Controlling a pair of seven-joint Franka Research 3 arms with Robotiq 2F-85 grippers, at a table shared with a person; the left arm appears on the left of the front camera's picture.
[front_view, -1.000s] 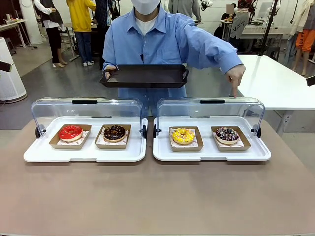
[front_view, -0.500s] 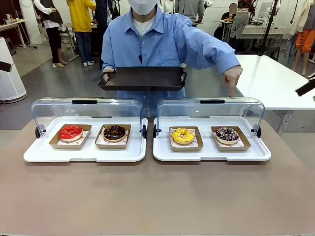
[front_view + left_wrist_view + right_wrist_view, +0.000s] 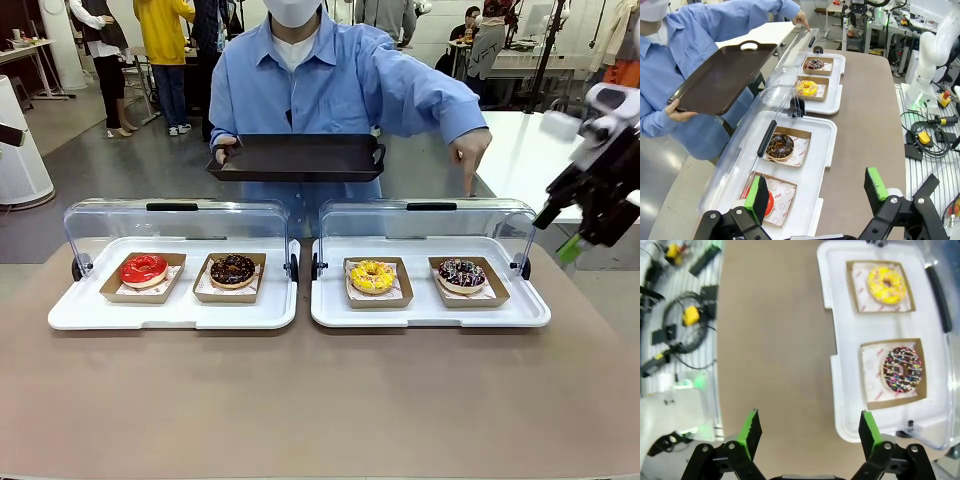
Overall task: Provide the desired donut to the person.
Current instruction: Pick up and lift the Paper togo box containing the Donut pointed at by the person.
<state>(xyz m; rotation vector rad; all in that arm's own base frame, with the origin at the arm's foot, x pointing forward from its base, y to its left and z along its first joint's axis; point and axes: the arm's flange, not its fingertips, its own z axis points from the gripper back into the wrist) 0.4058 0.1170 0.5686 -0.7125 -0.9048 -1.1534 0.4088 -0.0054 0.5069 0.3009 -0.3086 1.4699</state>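
Beyond spread right fingers point(image 3: 751, 432), bare table point(image 3: 775, 340) flanks the tray point(image 3: 847, 405) edge.

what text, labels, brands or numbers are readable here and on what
No text is legible.
Red print on the white paper liner under the chocolate-glazed donut: too blurred to read.
Round red mark on the white paper sheet under the red-glazed donut: unreadable.
Faint red print on the pale paper lining under the sprinkled chocolate donut: too small.

right arm point(image 3: 608, 112) in from the right, angled downward, right gripper point(image 3: 558, 232) spread wide and empty, left gripper point(image 3: 817, 192) likewise wide, holding nothing
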